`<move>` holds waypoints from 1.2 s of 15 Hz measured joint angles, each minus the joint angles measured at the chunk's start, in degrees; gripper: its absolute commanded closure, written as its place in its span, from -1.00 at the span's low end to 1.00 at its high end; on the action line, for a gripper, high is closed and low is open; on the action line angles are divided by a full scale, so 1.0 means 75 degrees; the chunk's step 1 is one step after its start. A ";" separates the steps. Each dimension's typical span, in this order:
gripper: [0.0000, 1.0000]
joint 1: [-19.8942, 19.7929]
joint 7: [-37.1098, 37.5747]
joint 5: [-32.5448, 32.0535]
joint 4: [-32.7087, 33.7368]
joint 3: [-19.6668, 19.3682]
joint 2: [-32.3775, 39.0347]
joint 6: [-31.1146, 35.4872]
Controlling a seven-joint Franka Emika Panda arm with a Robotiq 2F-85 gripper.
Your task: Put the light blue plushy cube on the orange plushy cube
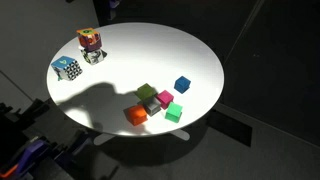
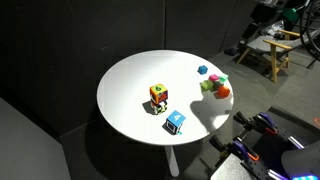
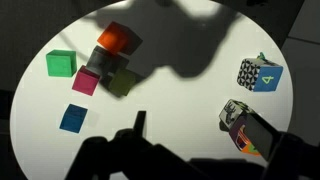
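The light blue plushy cube (image 1: 67,68) sits on the round white table (image 1: 140,60) near its edge, and also shows in an exterior view (image 2: 175,122) and the wrist view (image 3: 259,73). The orange plushy cube (image 1: 91,42) stands beside it, a small gap apart, seen again in an exterior view (image 2: 158,97). In the wrist view the orange plushy cube (image 3: 238,118) is partly covered by one dark finger. My gripper (image 3: 202,128) is open and empty above the table, with its fingers spread wide. The gripper shows in one exterior view.
Several small solid blocks cluster on the opposite side of the table: blue (image 3: 73,118), green (image 3: 61,63), pink (image 3: 87,81), olive (image 3: 122,80) and orange (image 3: 118,38). The arm's shadow lies across the table. A wooden chair (image 2: 262,55) stands beyond the table.
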 measured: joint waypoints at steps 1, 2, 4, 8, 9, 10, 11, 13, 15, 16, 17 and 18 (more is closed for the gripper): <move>-1.00 0.0000 0.0000 0.0000 0.0007 0.0000 -0.0003 0.0000; -1.00 0.0000 0.0000 0.0000 0.0009 0.0000 -0.0007 0.0000; -1.00 0.0000 0.0000 0.0000 0.0009 0.0000 -0.0010 0.0000; -1.00 -0.0058 0.0000 0.0000 0.0003 0.0065 -0.0004 0.0000; -1.00 -0.0158 0.0000 0.0000 -0.0009 0.0169 0.0011 0.0000; -1.00 -0.0248 0.0000 0.0000 -0.0022 0.0268 0.0033 0.0000; -1.00 -0.0315 0.0000 0.0000 -0.0033 0.0360 0.0065 0.0000; -1.00 -0.0402 0.0000 0.0000 -0.0056 0.0504 0.0138 0.0000; -1.00 -0.0457 0.0000 0.0000 -0.0084 0.0646 0.0220 0.0000; -1.00 -0.0470 0.0002 0.0000 -0.0096 0.0722 0.0266 0.0002; -1.00 -0.0471 0.0007 0.0000 -0.0109 0.0798 0.0319 0.0004; -1.00 -0.0472 0.0015 0.0000 -0.0120 0.0880 0.0373 0.0012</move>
